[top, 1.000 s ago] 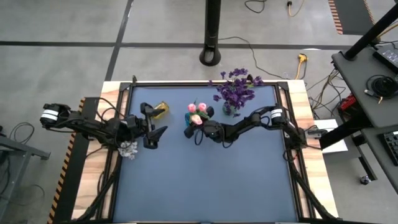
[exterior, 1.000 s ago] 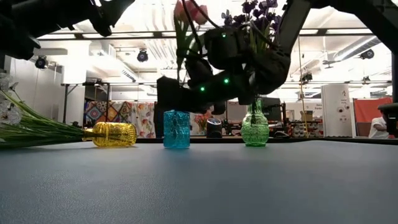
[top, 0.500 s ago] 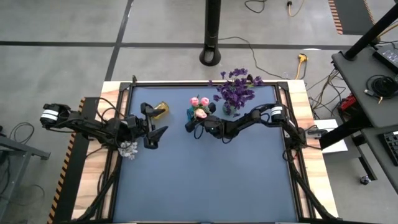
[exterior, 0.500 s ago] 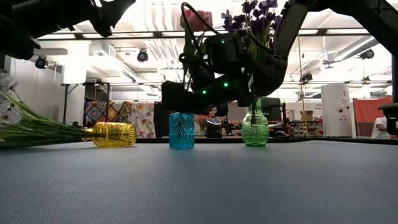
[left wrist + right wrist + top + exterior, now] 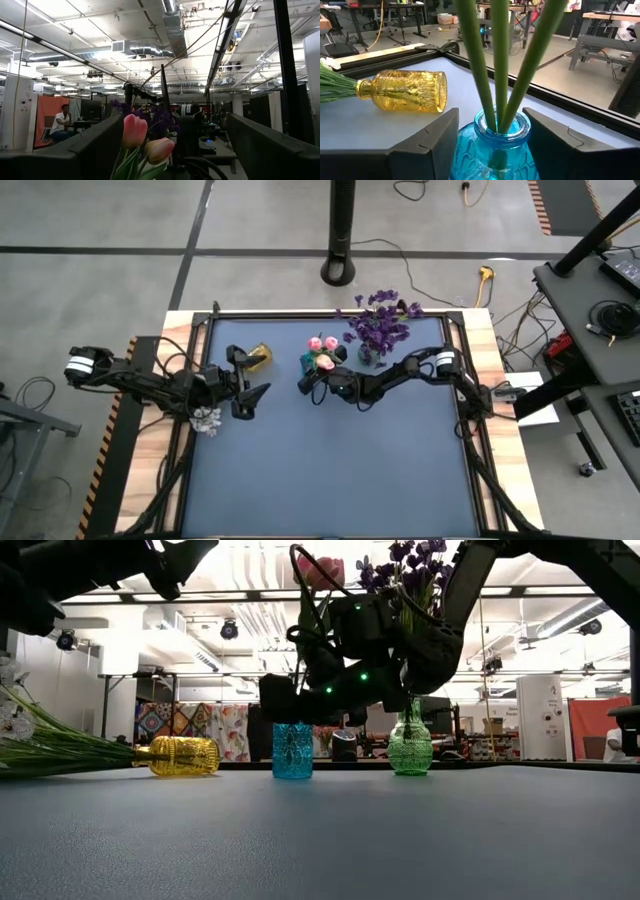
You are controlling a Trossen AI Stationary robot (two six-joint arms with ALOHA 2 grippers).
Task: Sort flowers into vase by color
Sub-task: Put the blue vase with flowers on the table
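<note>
Two dark jointed arms, white-banded at the shoulder ends, green indicator lights glowing on one.

You can see the blue vase (image 5: 495,145) is shiny see-through glass with a bumpy pattern. The yellow vase (image 5: 407,90) is shiny ribbed glass too, and the green vase (image 5: 410,750) looks like the same bumpy glass. The stems (image 5: 500,60) look like smooth green plastic. The pink tulip buds (image 5: 135,131) look soft and matt, like cloth. The table (image 5: 330,470) top is matt dark blue and flat, with a pale wood edge. Your right gripper's fingers (image 5: 425,147) look like matt dark plastic.
</note>
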